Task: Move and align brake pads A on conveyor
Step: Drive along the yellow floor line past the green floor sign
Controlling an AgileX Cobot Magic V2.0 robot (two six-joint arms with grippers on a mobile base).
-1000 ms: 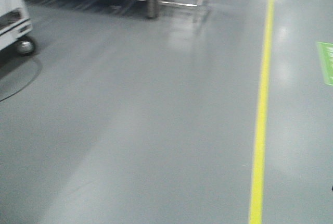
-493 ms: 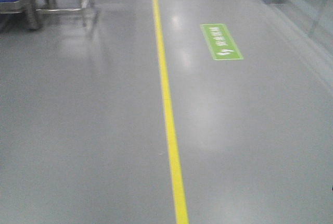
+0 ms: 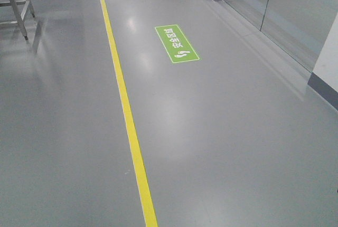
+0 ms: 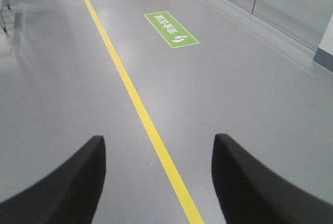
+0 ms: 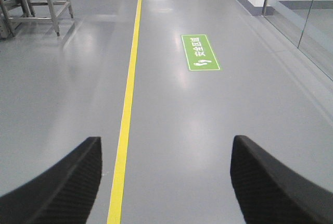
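At far left, the legs of a steel frame (image 3: 21,16) stand on the grey floor (image 3: 237,148). A yellow line (image 3: 127,116) runs up the floor. A green sign (image 3: 177,44) with footprints lies right of it, and what looks like a glass partition (image 3: 280,10) closes the right side. The left gripper (image 4: 156,182) hangs spread wide above the line, holding nothing. The right gripper (image 5: 166,182) is spread a little wider and empty. I cannot tell where the brake pads A and the conveyor are.

one yellow line (image 3: 128,116), one green floor sign (image 3: 177,44), two pincers (image 4: 157,148) (image 5: 165,148).
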